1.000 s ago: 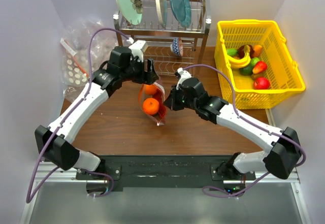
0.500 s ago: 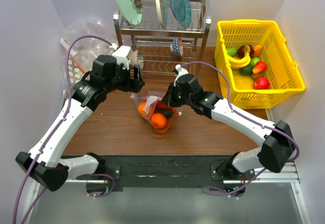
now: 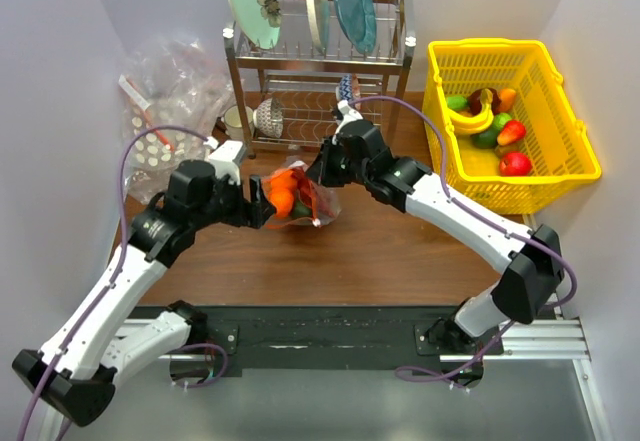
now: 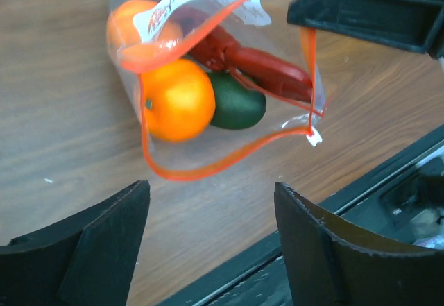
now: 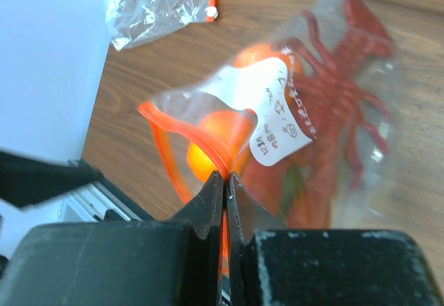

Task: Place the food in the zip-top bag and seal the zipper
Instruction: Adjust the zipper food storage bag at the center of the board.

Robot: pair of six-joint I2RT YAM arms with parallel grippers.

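Right gripper (image 5: 225,181) jaws pinched shut on the zipper (image 4: 201,173) rim of the zip-top bag (image 3: 312,201). The bag rests on the table (image 3: 400,251) between both arms, mouth gaping open (unsealed). Inside it are the lobster (image 4: 260,63), orange (image 4: 177,99) and green fruit (image 4: 237,109), touching. Left gripper (image 4: 209,191) jaws spread wide, holding nothing, just beside the mouth.

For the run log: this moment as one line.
left pincer open | right pincer shut on zip-top bag rim | food inside | zipper open
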